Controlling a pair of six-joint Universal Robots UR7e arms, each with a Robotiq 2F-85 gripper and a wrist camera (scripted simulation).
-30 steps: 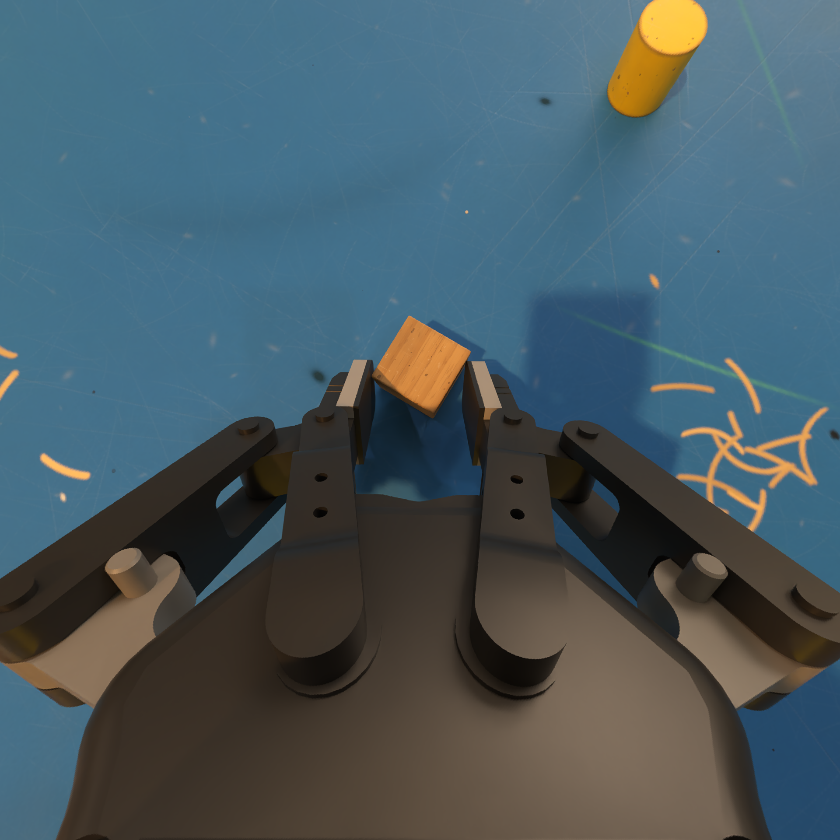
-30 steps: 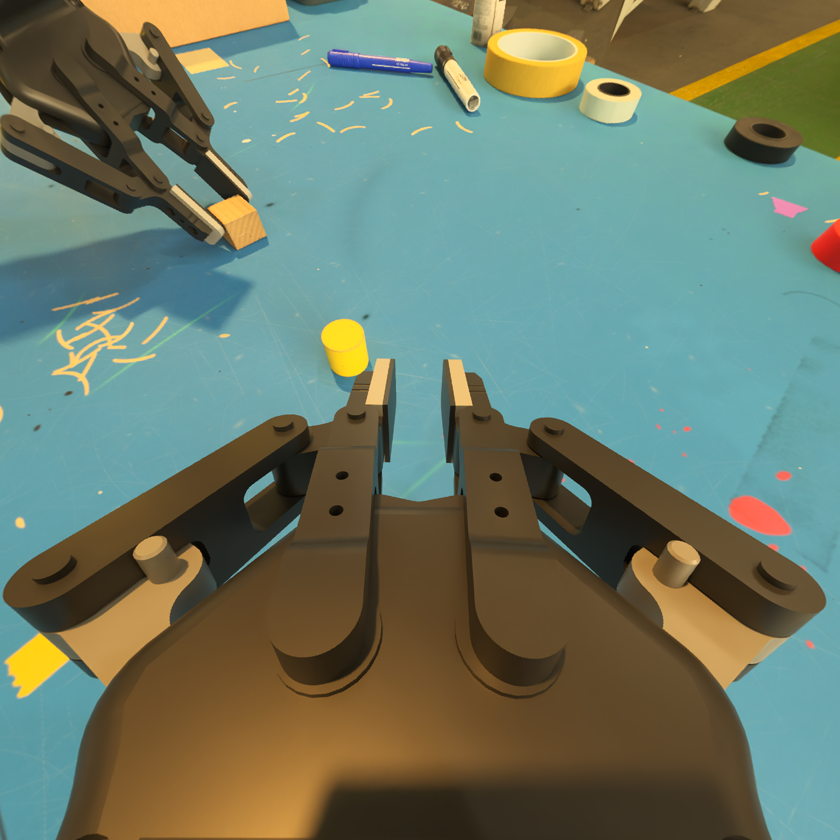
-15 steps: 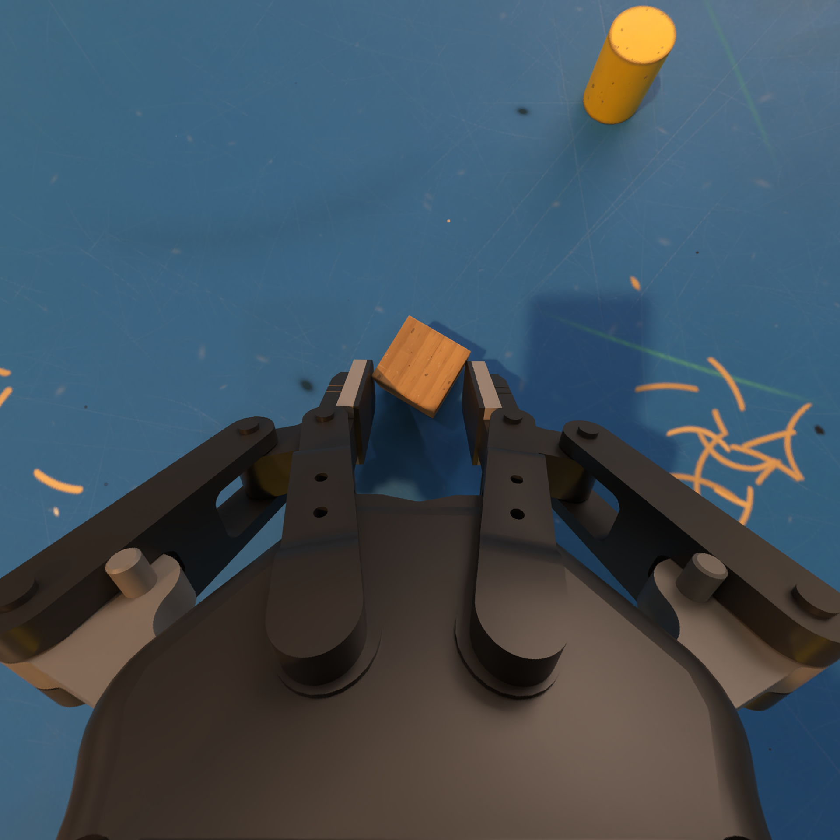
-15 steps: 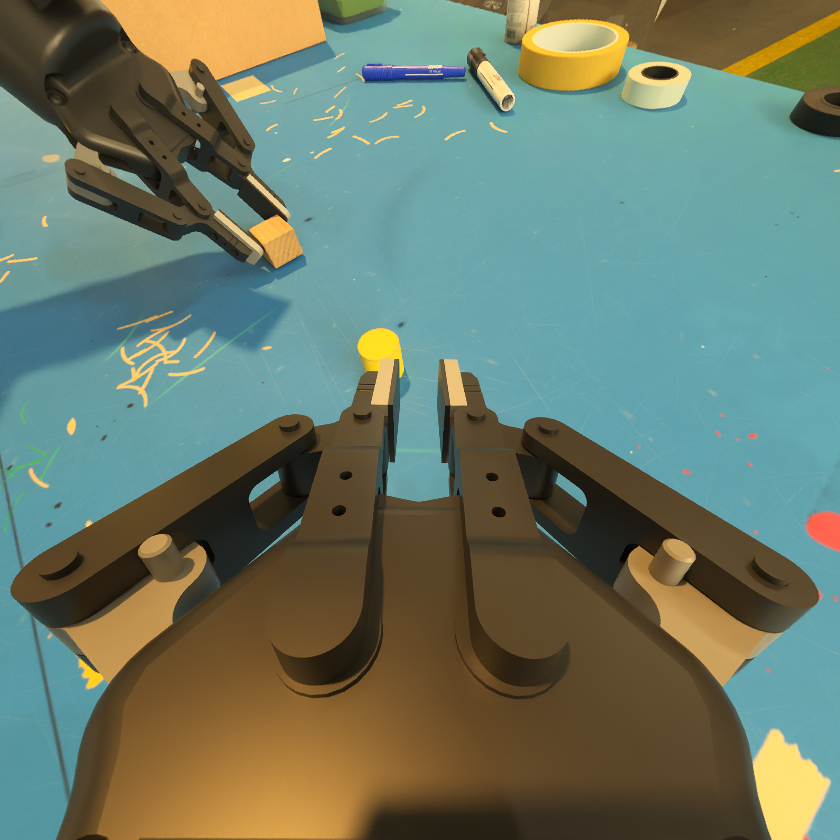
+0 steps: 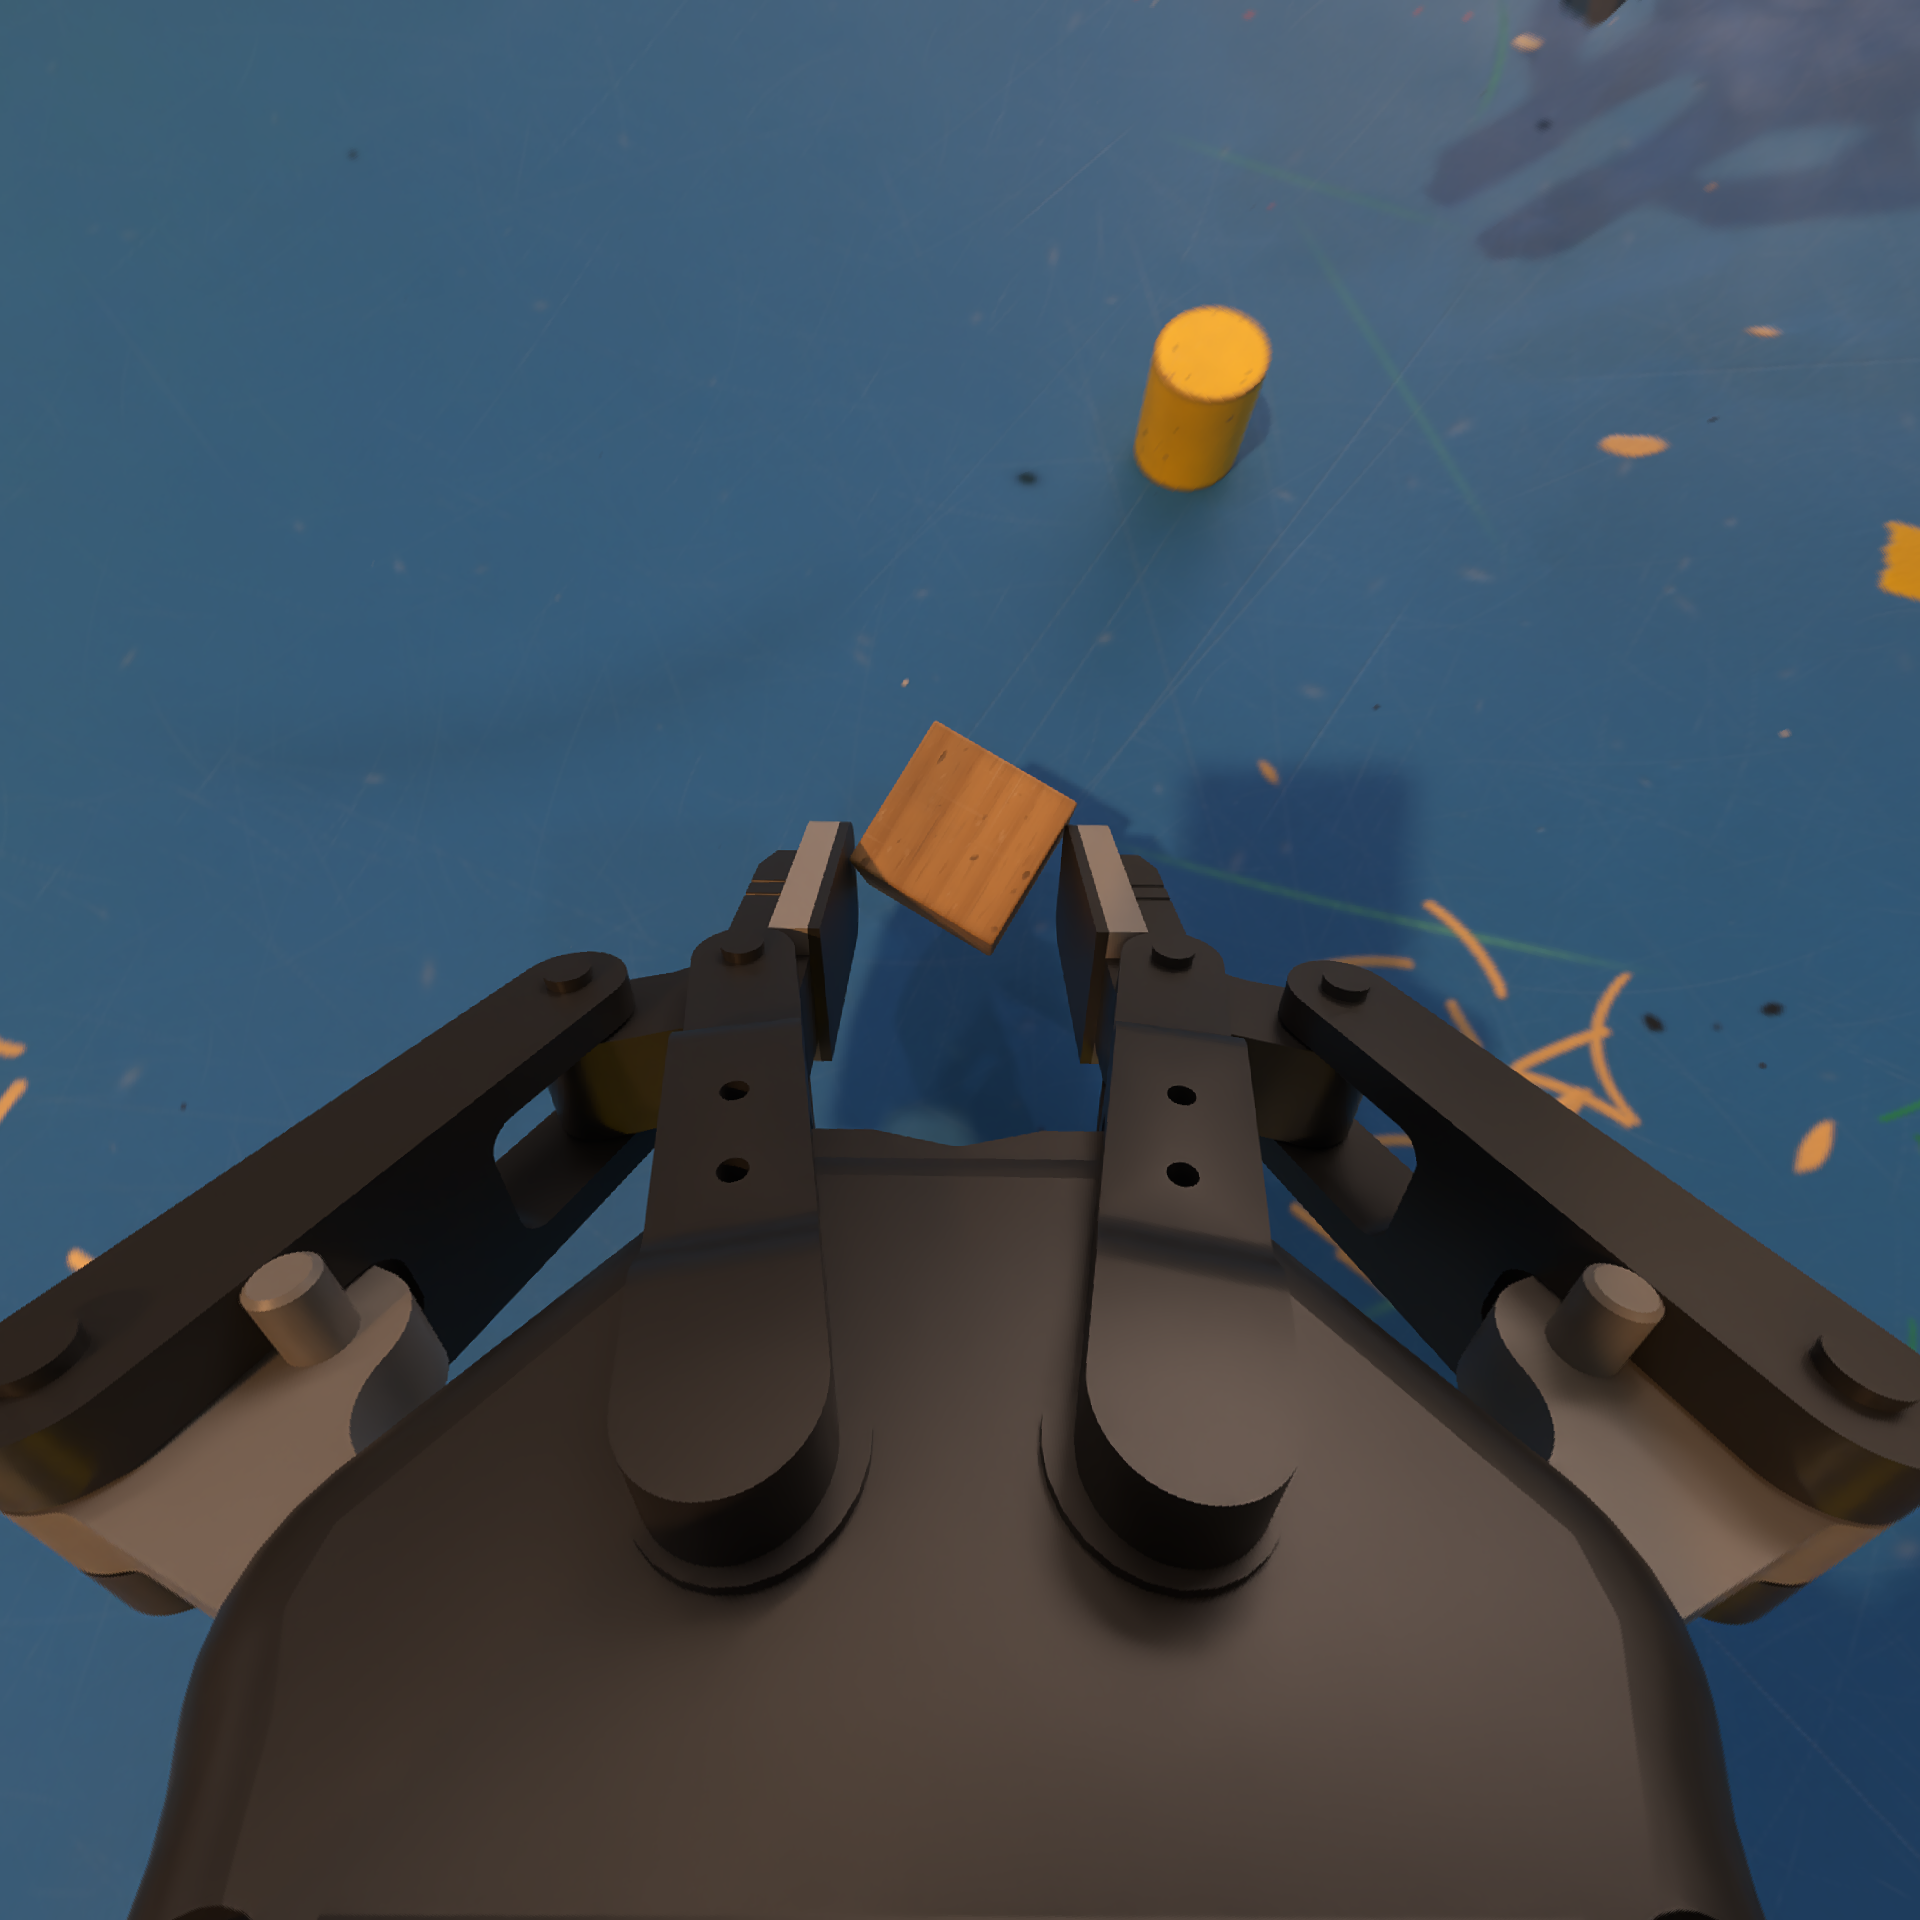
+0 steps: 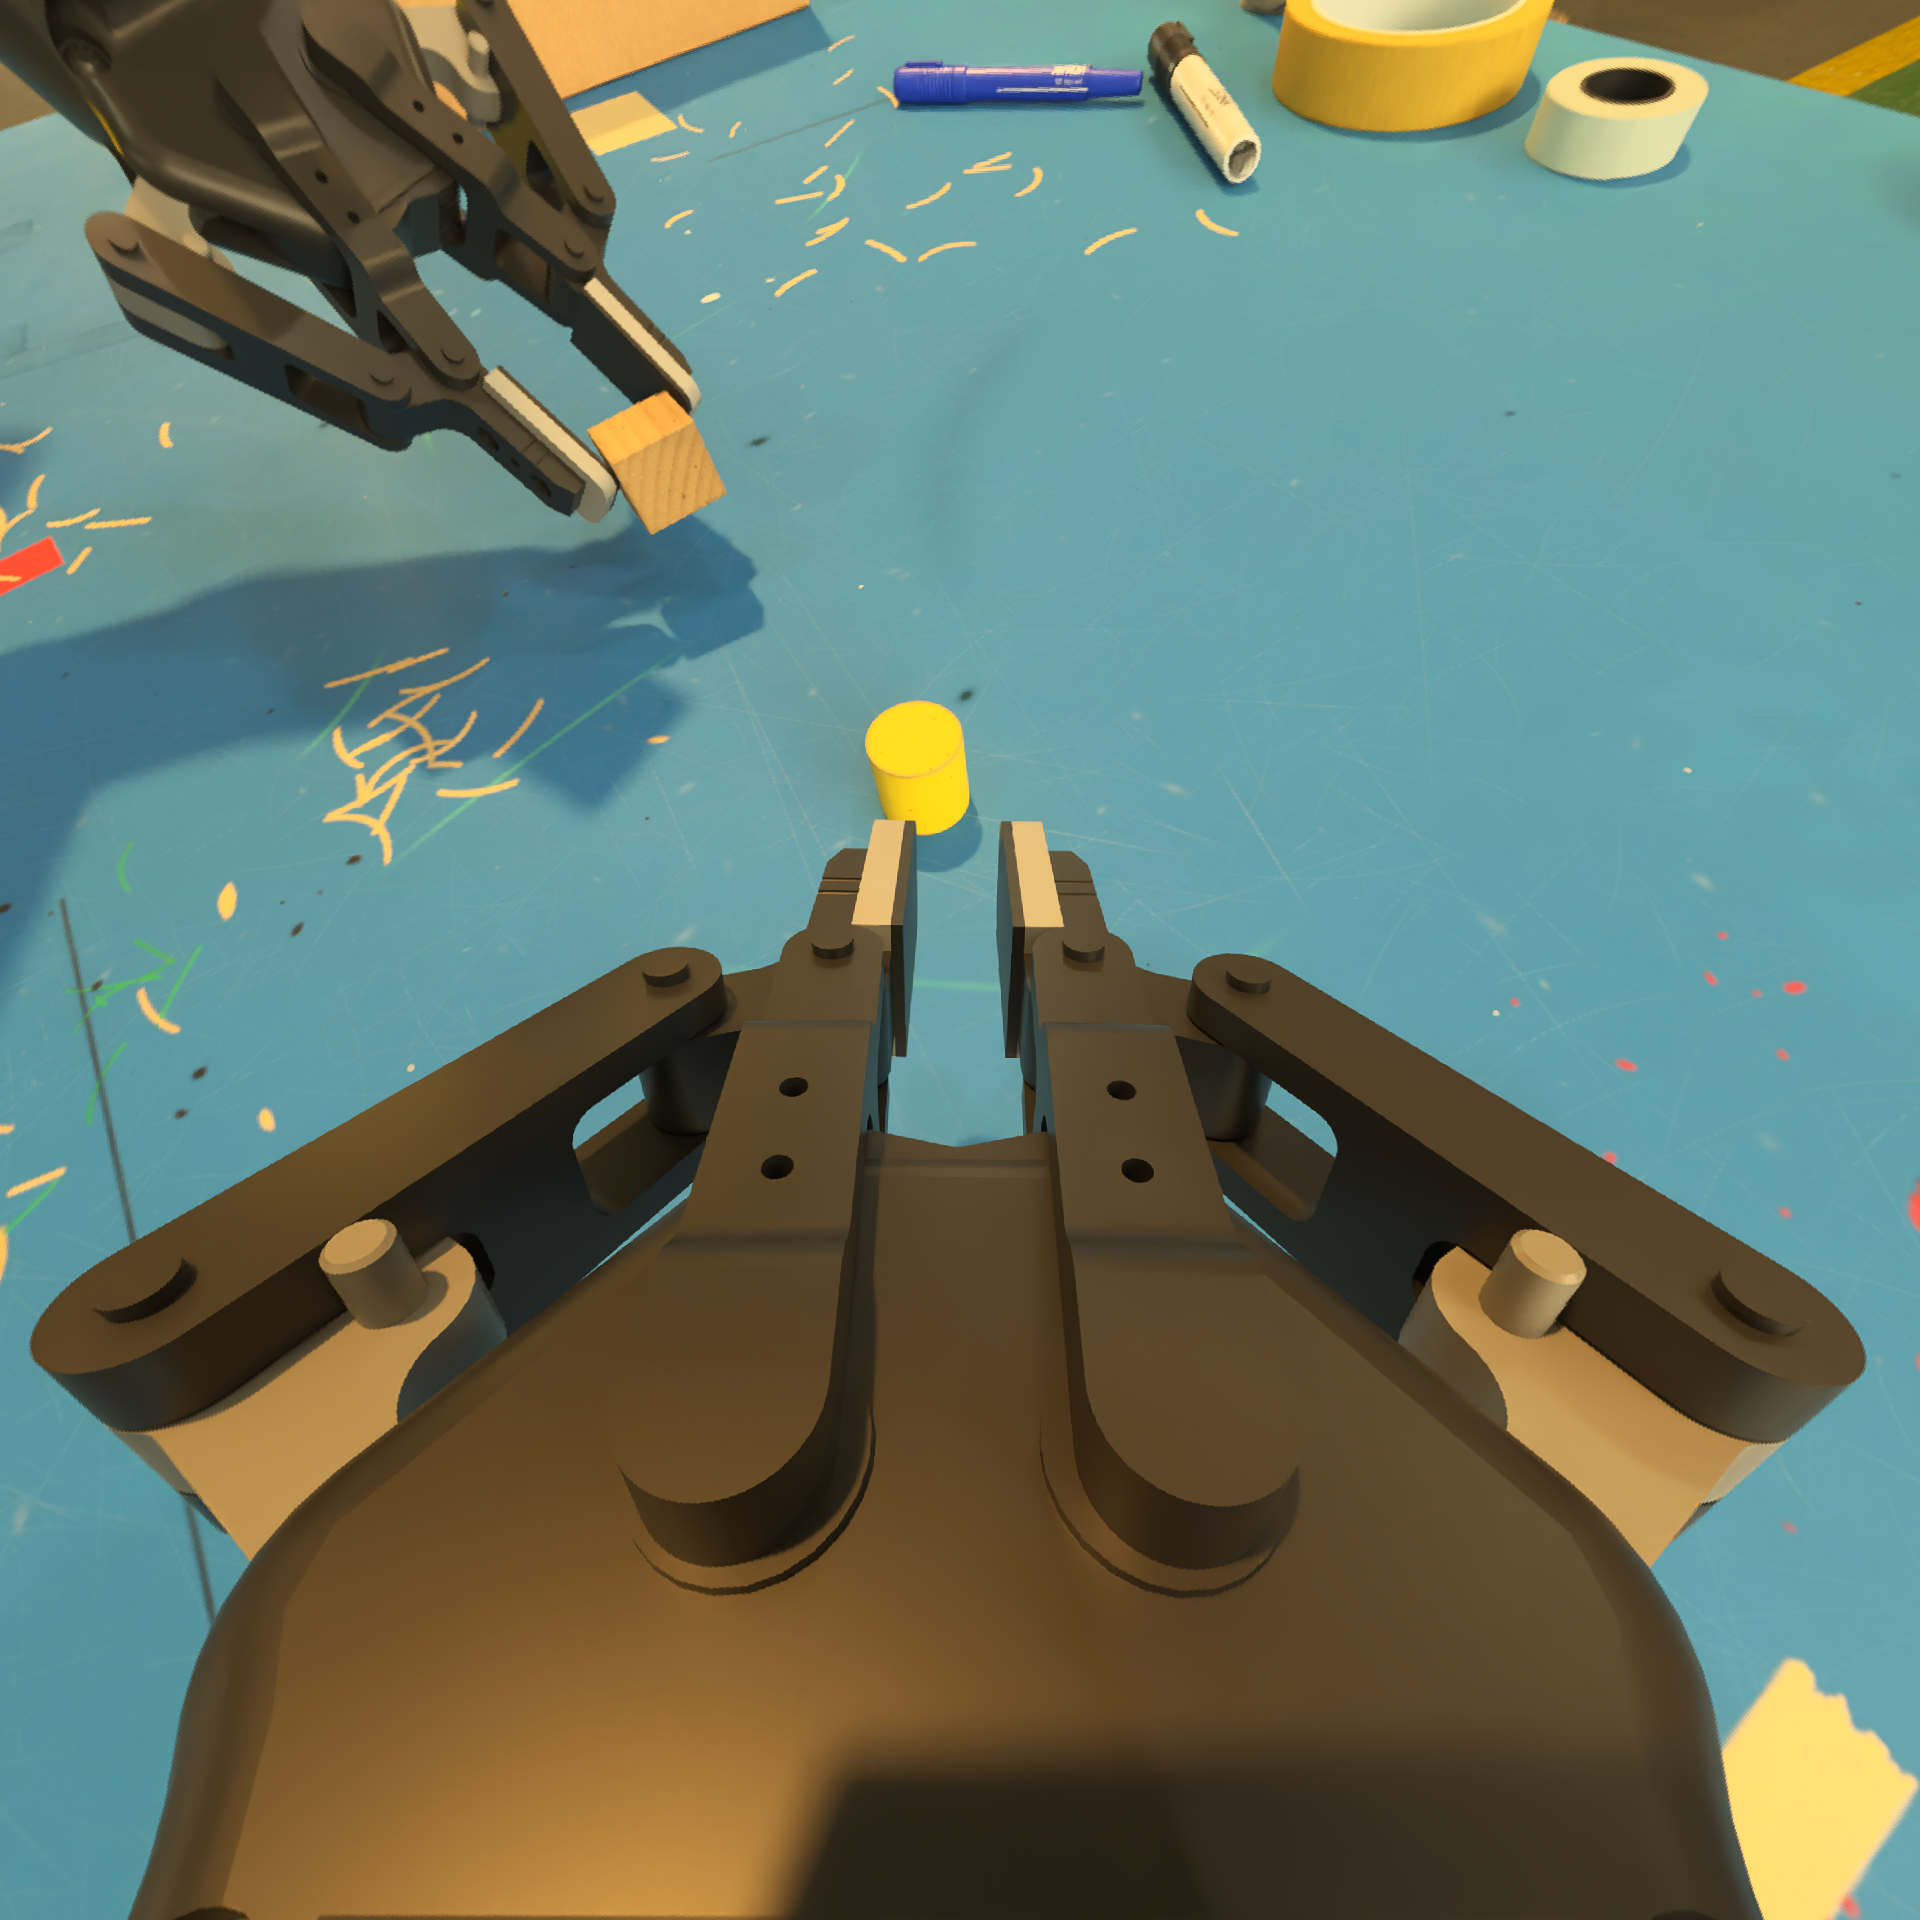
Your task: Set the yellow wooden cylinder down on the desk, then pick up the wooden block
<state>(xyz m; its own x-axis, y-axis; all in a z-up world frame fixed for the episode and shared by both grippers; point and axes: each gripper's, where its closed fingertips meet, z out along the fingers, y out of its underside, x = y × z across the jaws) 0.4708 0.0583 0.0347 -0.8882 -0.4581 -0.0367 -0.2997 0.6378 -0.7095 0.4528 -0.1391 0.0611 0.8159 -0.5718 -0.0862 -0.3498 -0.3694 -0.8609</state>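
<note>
The wooden block (image 5: 966, 821) is a small light-brown cube, held tilted between the pads of my left gripper (image 5: 956, 847), which is shut on it. In the right wrist view the block (image 6: 665, 473) and the left gripper (image 6: 636, 445) hang above the blue desk (image 6: 1351, 623), with their shadow below. The yellow wooden cylinder (image 6: 916, 769) stands upright on the desk, just beyond the fingertips of my right gripper (image 6: 954, 842). That gripper is open a little and empty. The cylinder also shows in the left wrist view (image 5: 1200, 400), ahead and to the right.
At the desk's far edge lie a blue marker (image 6: 1018, 83), a white marker (image 6: 1205, 104), a yellow tape roll (image 6: 1403, 62) and a white tape roll (image 6: 1616, 120). A cardboard sheet (image 6: 623, 26) is at the back left. Wood shavings (image 6: 416, 738) and paint spots are scattered about.
My left gripper has risen and swung toward the cylinder with the block in it. The right wrist view has shifted, so the cylinder now sits straight ahead of the right fingers.
</note>
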